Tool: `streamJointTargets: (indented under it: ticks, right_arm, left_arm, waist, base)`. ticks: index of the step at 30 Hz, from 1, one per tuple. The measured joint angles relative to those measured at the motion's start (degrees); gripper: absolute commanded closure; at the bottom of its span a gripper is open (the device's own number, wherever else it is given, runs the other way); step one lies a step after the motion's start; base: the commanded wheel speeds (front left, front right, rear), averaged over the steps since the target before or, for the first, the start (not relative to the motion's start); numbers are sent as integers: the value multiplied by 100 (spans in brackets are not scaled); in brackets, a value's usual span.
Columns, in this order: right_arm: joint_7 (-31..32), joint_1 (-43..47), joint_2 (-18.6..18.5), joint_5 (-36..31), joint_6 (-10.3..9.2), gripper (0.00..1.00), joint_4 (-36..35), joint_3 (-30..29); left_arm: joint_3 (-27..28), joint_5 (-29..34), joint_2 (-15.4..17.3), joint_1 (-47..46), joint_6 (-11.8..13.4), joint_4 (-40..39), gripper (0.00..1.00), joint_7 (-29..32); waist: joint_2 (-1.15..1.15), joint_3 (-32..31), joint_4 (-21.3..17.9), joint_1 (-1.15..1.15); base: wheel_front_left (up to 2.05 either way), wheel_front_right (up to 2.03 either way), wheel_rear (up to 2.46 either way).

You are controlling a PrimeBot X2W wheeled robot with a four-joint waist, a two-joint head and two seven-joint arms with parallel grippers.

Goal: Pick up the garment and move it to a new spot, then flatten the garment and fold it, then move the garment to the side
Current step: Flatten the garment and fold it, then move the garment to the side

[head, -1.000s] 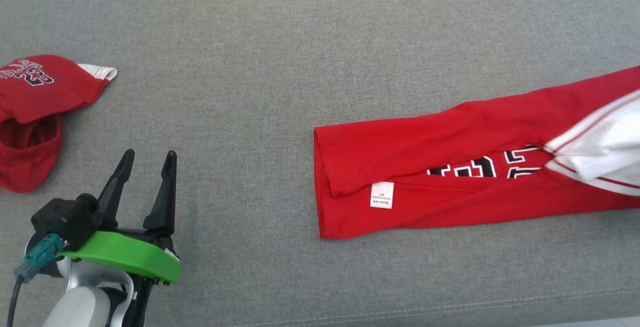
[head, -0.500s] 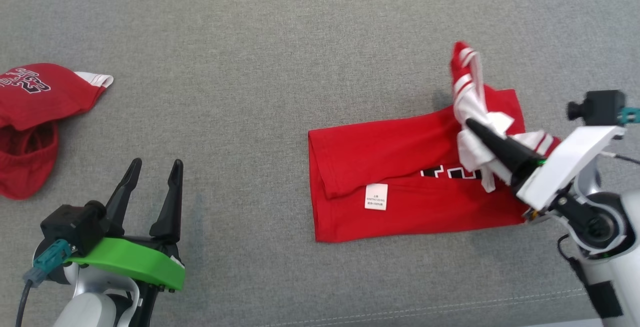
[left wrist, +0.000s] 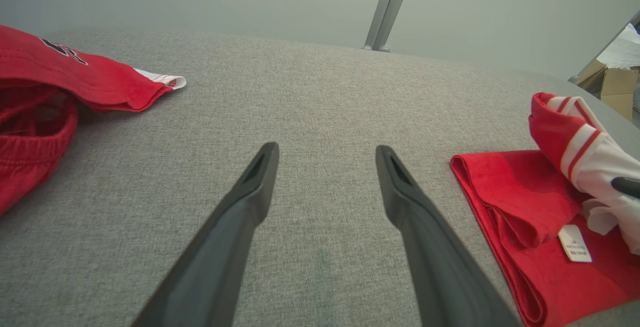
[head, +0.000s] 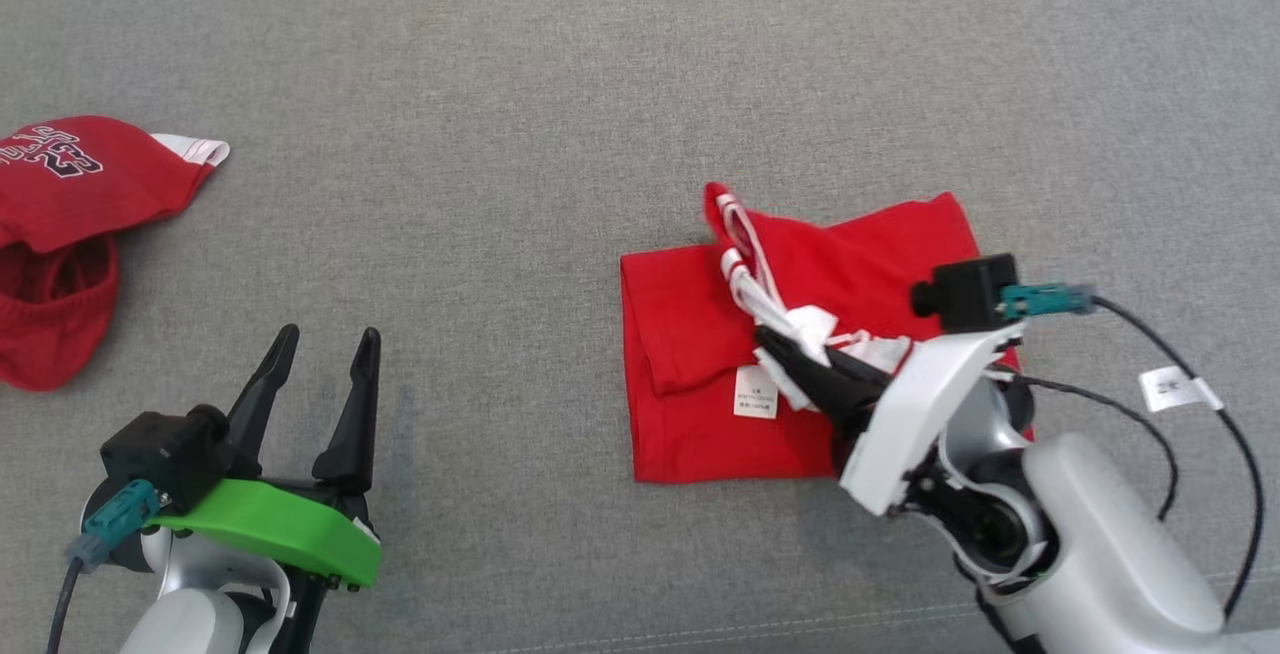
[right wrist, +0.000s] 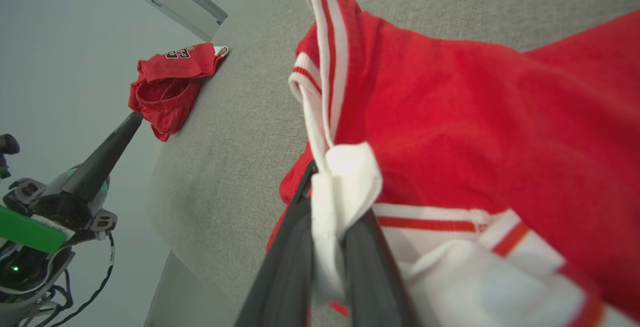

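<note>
A little right of the counter's [head: 520, 84] middle, the right claw [head: 775, 346] is clamped shut on the white-striped end of the red garment [head: 680, 334], held over its flat half. Best lay it edge to edge before releasing. Meanwhile the left claw [head: 329, 334] hovers wide open, empty.

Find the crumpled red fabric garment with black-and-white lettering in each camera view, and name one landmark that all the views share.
Head view: the crumpled red garment lies at the far left edge, in the upper half.
Left wrist view: it lies at the left edge, upper part.
Right wrist view: it looks small, upper left of centre.
Shared landmark: the half-folded red garment with white striped trim, at the right in both wrist views.
</note>
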Motion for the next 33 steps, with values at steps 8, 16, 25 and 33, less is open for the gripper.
streamJointTargets:
  ticks: [8, 16, 25, 33]
  right_arm:
    - [-335, -150, 371, -538, -254, 100, 344, 350]
    - [-553, -303, 388, -820, -419, 0, 628, 557]
    - [-1001, -474, 469, -737, -444, 0, 450, 686]
    - [-1470, -502, 475, -14, -396, 0, -423, 466]
  left_arm:
    - [-14, 0, -1, -5, -23, 56, 0, 0]
    - [-24, -1, 0, -5, -33, 97, 0, 16]
    - [0, -1, 11, -5, -66, 189, 0, 16]
    - [5, -14, 9, -4, -66, 209, 0, 14]
  waist:
    - [0, 5, 38, 0]
    - [0, 5, 47, 0]
    - [0, -9, 12, 0]
    - [0, -63, -56, 0]
  base:
    - [0, 0, 0]
    - [0, 0, 0]
    - [0, 0, 0]
    - [0, 0, 0]
